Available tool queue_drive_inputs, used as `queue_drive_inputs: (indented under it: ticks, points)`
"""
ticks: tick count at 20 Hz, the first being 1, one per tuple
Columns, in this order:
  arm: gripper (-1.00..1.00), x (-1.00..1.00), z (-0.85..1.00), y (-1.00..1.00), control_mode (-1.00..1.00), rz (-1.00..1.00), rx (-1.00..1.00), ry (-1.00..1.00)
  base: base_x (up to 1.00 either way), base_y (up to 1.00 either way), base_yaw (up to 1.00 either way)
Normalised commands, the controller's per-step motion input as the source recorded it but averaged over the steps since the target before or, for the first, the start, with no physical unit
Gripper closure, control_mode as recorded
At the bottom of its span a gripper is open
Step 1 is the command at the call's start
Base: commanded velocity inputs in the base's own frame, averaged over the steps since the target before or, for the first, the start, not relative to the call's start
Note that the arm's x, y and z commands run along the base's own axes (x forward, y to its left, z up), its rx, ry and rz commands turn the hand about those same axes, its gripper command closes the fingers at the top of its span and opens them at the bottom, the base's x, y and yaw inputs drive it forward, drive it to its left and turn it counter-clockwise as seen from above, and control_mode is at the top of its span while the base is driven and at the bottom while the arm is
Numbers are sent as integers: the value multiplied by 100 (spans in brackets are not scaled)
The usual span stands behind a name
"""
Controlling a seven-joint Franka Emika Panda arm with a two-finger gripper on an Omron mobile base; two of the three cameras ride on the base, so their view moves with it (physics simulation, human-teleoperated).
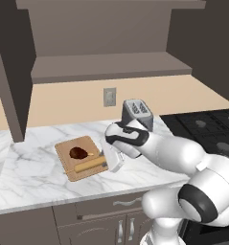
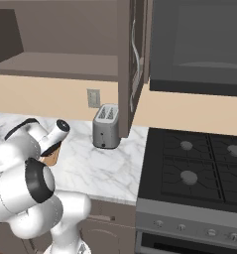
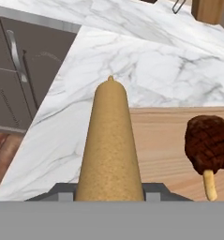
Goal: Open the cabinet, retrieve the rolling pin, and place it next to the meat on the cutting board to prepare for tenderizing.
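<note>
Hand view shows the rolling pin (image 3: 109, 145) clamped between the fingers (image 3: 109, 196), running straight ahead of them over the cutting board (image 3: 165, 140), with the meat (image 3: 208, 144) just beside it, apart. From the left base view, the pin (image 1: 89, 165) looks at or near the board's (image 1: 68, 155) surface. Lower it level until it rests flat, keep clear of the meat (image 1: 79, 153), then release gently so it cannot roll.

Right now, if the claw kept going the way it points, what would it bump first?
Probably the cutting board. The claw points nearly level along it, clamped on the rolling pin, whose far end would likely touch first, beside the meat; depth is hard to judge.
</note>
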Motion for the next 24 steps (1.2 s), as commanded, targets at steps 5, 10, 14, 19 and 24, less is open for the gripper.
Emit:
queue_drive_inputs:
  ticks: [5, 10, 14, 19, 24]
  points:
    - [100, 10, -9, 7, -100, 0, 0, 0, 0, 0, 0]
    - [100, 15, -11, 8, -100, 0, 0, 0, 0, 0, 0]
    - [100, 16, -16, 6, -100, 0, 0, 0, 0, 0, 0]
    - [100, 17, -18, 6, -100, 0, 0, 0, 0, 0, 0]
    - [100, 19, -14, 4, -100, 0, 0, 0, 0, 0, 0]
